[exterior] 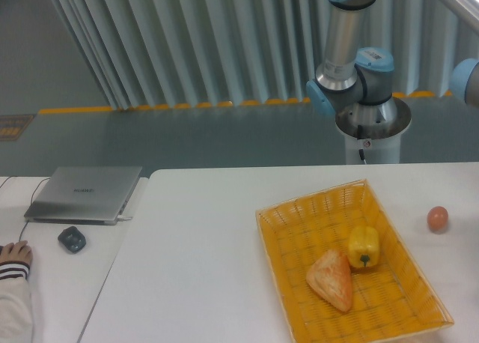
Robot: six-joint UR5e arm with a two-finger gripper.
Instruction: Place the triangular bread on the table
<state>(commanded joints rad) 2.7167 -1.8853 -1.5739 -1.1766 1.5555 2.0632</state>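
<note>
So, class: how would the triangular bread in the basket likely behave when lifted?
The triangular bread looks like baked pastry, so probably light and somewhat crushable. Its flat wedge shape suggests it won't roll. It lies close to the yellow pepper, which a lift might nudge.

bread point(331, 279) golden-orange, browned edge | pepper point(364, 246) yellow, dark stem | basket point(299, 208) yellow, woven lattice | egg point(438, 219) brown-orange | table point(202, 246) white | laptop point(84, 192) silver-grey | arm point(352, 66) grey, light-blue joints
</note>
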